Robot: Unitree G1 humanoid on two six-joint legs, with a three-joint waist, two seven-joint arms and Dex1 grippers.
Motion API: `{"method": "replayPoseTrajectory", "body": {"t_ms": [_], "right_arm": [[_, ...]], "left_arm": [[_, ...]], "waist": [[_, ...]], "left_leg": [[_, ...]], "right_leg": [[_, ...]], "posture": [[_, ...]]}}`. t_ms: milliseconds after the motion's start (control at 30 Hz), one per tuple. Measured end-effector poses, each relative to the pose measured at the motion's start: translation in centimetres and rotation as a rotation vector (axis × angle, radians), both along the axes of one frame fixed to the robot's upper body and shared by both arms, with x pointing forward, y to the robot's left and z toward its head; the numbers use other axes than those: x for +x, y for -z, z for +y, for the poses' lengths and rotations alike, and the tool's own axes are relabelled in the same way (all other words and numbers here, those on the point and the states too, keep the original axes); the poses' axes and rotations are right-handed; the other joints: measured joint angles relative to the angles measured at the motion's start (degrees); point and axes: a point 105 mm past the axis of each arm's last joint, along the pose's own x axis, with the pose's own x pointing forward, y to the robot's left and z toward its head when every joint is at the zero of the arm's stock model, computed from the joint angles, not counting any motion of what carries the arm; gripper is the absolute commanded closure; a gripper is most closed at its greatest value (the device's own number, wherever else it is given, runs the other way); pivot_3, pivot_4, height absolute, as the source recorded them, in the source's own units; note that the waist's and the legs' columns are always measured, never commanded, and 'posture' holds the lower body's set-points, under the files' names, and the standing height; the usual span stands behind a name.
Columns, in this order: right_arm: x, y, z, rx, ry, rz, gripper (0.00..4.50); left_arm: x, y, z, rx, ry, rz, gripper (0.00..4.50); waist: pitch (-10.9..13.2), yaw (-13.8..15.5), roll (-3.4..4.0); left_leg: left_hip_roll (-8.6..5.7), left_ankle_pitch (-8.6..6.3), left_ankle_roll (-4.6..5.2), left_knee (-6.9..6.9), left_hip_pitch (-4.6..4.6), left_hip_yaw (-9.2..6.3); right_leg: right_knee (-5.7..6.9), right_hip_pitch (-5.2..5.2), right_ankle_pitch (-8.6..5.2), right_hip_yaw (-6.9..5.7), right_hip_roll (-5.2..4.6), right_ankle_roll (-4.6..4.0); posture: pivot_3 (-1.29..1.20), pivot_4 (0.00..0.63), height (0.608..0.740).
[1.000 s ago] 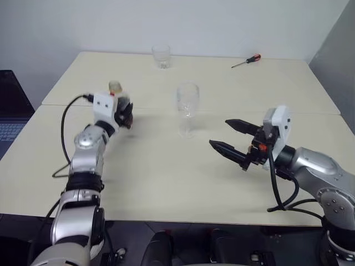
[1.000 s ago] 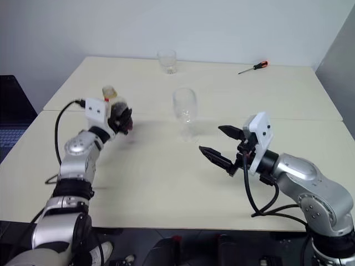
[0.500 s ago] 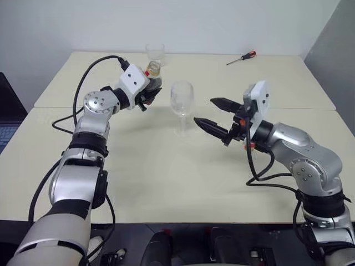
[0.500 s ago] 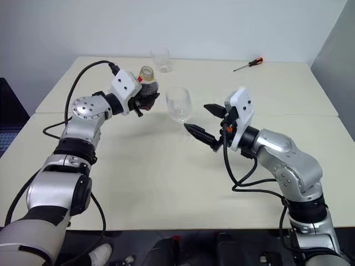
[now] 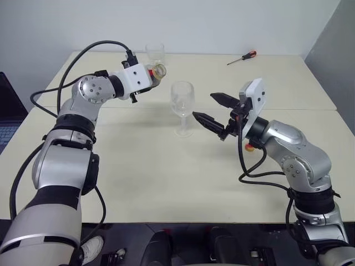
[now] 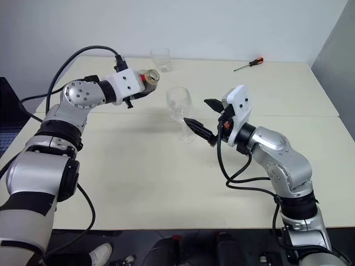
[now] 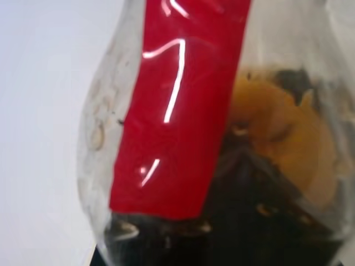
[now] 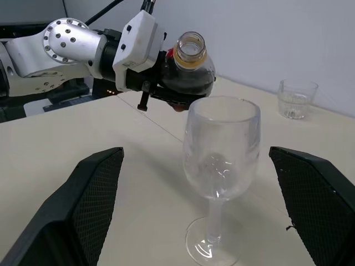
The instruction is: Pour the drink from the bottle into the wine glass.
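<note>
Left eye view shows a pale cream table (image 5: pixel 166 177) against a plain white wall, with a short tumbler (image 5: pixel 156 54) and a red-handled screwdriver (image 5: pixel 242 57) near its far edge. Raised above the table, the left gripper (image 6: pixel 145 86) is clenched around the bottle (image 8: pixel 190 69), tilted, uncapped mouth toward the wine glass (image 5: pixel 182 106). The drink (image 8: pixel 186 83) sits dark inside. The right gripper (image 5: pixel 209 109) hangs spread wide just beside the empty, upright glass.
</note>
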Motion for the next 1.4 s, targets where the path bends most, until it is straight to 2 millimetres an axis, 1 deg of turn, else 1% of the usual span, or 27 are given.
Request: {"method": "replayPoseTrajectory", "body": {"t_ms": [100, 400, 567, 800, 1067, 1233, 1400], "right_arm": [[0.0, -0.1, 0.1, 0.005, 0.003, -0.009, 0.0], [0.1, 0.0, 0.1, 0.004, 0.015, -0.019, 0.0], [0.1, -0.1, 0.1, 0.001, 0.021, -0.034, 0.0], [0.4, 0.1, 0.1, 0.004, 0.033, -0.031, 0.0], [0.6, 0.0, 0.1, 0.01, 0.043, -0.046, 0.0], [0.8, 0.2, 0.0, 0.004, 0.054, -0.043, 0.0], [0.9, 0.3, 0.0, 0.003, 0.052, -0.037, 0.0]], "left_arm": [[0.1, -0.6, -0.1, 0.035, -0.005, -0.04, 3.1], [0.3, -1.6, -0.6, 0.163, -0.011, -0.118, 3.1], [0.5, -2.4, -0.9, 0.199, -0.018, -0.161, 3.1], [0.6, -2.6, -1.4, 0.281, -0.012, -0.206, 3.1], [0.7, -3.9, -1.9, 0.352, -0.017, -0.27, 3.1], [0.7, -3.8, -2.1, 0.399, -0.005, -0.289, 3.1], [0.7, -4.4, -2.4, 0.435, -0.002, -0.324, 3.1]], "waist": [[0.0, 0.0, 0.0], [0.0, -0.01, 0.0], [0.0, -0.01, 0.0], [0.0, -0.01, 0.0], [0.0, -0.02, 0.0], [0.0, -0.01, 0.0], [0.0, -0.01, 0.0]], "left_leg": [[0.0, 0.0, 0.0, 0.0, 0.0, 0.0], [-0.05, 0.0, 0.0, 0.0, -0.01, 0.04], [-0.07, 0.0, 0.0, 0.01, -0.02, 0.08], [-0.08, 0.0, 0.0, 0.01, -0.03, 0.11], [-0.2, 0.01, 0.0, 0.02, -0.05, 0.11], [-0.21, 0.01, 0.0, 0.03, -0.06, 0.11], [-0.24, 0.01, 0.0, 0.03, -0.06, 0.11]], "right_leg": [[0.01, -0.01, 0.0, 0.0, 0.0, 0.0], [0.11, -0.09, 0.0, 0.04, 0.0, 0.0], [0.17, -0.14, 0.0, 0.08, 0.0, 0.0], [0.2, -0.17, 0.0, 0.09, 0.0, 0.0], [0.22, -0.21, 0.0, 0.11, -0.01, 0.0], [0.23, -0.22, 0.0, 0.11, -0.03, 0.0], [0.24, -0.22, 0.0, 0.11, -0.04, 0.01]], "posture": [[0.0, 0.15, 0.74], [0.0, 0.15, 0.74], [0.0, 0.15, 0.74], [0.0, 0.15, 0.74], [0.0, 0.15, 0.74], [0.0, 0.15, 0.74], [0.0, 0.15, 0.74]]}}
